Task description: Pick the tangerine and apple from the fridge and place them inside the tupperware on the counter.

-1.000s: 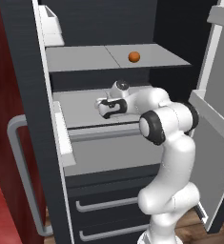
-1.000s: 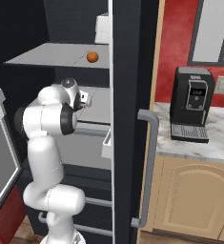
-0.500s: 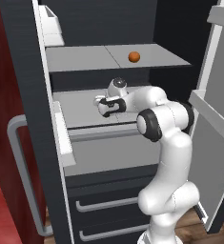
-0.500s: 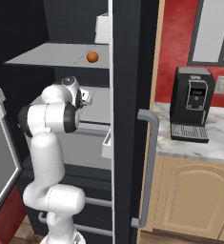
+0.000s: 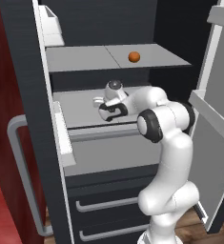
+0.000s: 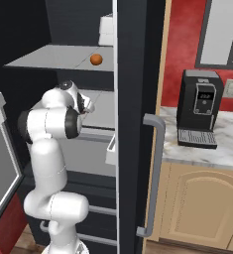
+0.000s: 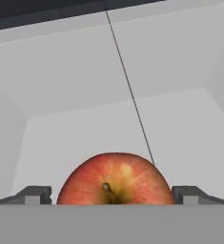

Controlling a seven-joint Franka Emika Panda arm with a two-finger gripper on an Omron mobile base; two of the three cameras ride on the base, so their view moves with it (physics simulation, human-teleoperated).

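Red apple (image 7: 114, 178) sits between the gripper (image 7: 111, 194) fingers on the lower fridge (image 5: 27, 71) shelf, gripper wide, not closed yet. Tangerine (image 5: 134, 57) waits on upper shelf; 0 fruits delivered.

Apple (image 7: 114, 180): smooth, slight sheen, red-yellow mottled skin. Fridge (image 5: 25, 71) shell matt dark; shelves matt pale grey, plastic-like. Tangerine (image 5: 134, 57) smooth, matt. Counter (image 6: 226, 151) polished marbled stone over wood-look doors
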